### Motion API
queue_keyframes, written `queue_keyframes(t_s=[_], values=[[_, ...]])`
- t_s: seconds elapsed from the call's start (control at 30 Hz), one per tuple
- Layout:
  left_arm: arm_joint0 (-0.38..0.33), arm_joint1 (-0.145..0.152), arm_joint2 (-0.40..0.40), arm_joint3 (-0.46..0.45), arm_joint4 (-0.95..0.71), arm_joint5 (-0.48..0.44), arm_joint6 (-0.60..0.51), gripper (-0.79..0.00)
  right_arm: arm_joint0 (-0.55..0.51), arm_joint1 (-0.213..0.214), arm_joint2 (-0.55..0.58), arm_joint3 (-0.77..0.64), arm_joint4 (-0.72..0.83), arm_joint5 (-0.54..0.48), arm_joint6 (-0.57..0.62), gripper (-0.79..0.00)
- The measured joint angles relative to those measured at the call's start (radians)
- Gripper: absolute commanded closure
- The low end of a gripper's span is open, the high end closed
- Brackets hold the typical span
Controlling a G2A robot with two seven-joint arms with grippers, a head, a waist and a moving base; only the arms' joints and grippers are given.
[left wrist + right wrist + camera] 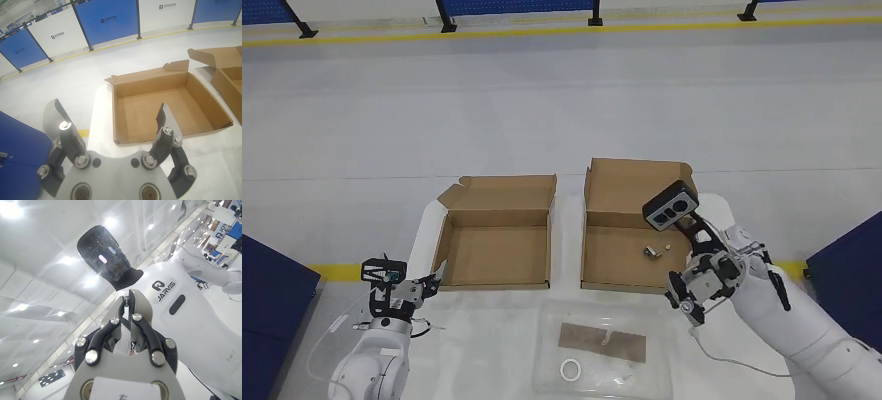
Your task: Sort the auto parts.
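A small ribbed metal part is being pinched in the fingertips of the right gripper, just off the near right corner of the right box. A second part is being kept inside that box. The left gripper is being held wide apart, well left of that box, past the left box.

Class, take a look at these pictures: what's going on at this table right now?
A two-armed robot is sorting auto parts into two open cardboard boxes. Its right hand is shut on a small spring-like metal part, near the front corner of the right box, which already holds a small part. The left hand is open, holding nothing, beside the left box. More pieces lie in a clear tray at the table's front.
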Motion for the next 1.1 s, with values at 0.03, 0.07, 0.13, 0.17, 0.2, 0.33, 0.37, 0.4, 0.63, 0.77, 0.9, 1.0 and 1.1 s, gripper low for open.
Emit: queue_keyframes(t_s=[0.03, 0.07, 0.13, 0.17, 0.2, 0.33, 0.37, 0.4, 0.63, 0.77, 0.9, 1.0, 1.1], values=[[0.0, 0.0, 0.0, 0.0, 0.0, 0.0, 0.0, -0.785, -0.012, -0.004, 0.004, -0.007, 0.02, 0.012, -0.016, 0.0], [0.0, 0.0, 0.0, 0.0, 0.0, 0.0, 0.0, -0.785, -0.022, -0.007, 0.006, -0.012, 0.047, 0.021, -0.023, 0.0], [0.0, 0.0, 0.0, 0.0, 0.0, 0.0, 0.0, -0.785, -0.038, -0.017, 0.011, -0.014, 0.11, 0.037, -0.029, 0.0], [0.0, 0.0, 0.0, 0.0, 0.0, 0.0, 0.0, -0.785, -0.044, -0.021, 0.012, -0.013, 0.132, 0.043, -0.031, 0.0], [0.0, 0.0, 0.0, 0.0, 0.0, 0.0, 0.0, -0.785, -0.048, -0.026, 0.012, -0.012, 0.153, 0.05, -0.034, 0.0], [0.0, 0.0, 0.0, 0.0, 0.0, 0.0, 0.0, -0.785, -0.065, -0.047, 0.013, -0.004, 0.231, 0.076, -0.048, 0.0], [0.0, 0.0, 0.0, 0.0, 0.0, 0.0, 0.0, -0.785, -0.069, -0.052, 0.011, -0.001, 0.244, 0.085, -0.055, 0.0], [0.0, 0.0, 0.0, 0.0, 0.0, 0.0, 0.0, -0.785, -0.071, -0.056, 0.011, 0.001, 0.252, 0.092, -0.062, 0.0], [0.0, 0.0, 0.0, 0.0, 0.0, 0.0, 0.0, -0.785, -0.087, -0.082, 0.026, 0.011, 0.258, 0.099, -0.093, 0.0], [0.0, 0.0, 0.0, 0.0, 0.0, 0.0, 0.0, -0.785, -0.086, -0.082, 0.027, 0.012, 0.25, 0.098, -0.093, 0.0], [0.0, 0.0, 0.0, 0.0, 0.0, 0.0, 0.0, -0.785, -0.089, -0.083, 0.027, 0.008, 0.253, 0.102, -0.097, 0.0], [0.0, 0.0, 0.0, 0.0, 0.0, 0.0, 0.0, -0.785, -0.115, -0.091, 0.035, -0.022, 0.288, 0.12, -0.138, 0.0], [0.0, 0.0, 0.0, 0.0, 0.0, 0.0, 0.0, -0.785, -0.139, -0.102, 0.046, -0.039, 0.342, 0.136, -0.154, 0.0]])
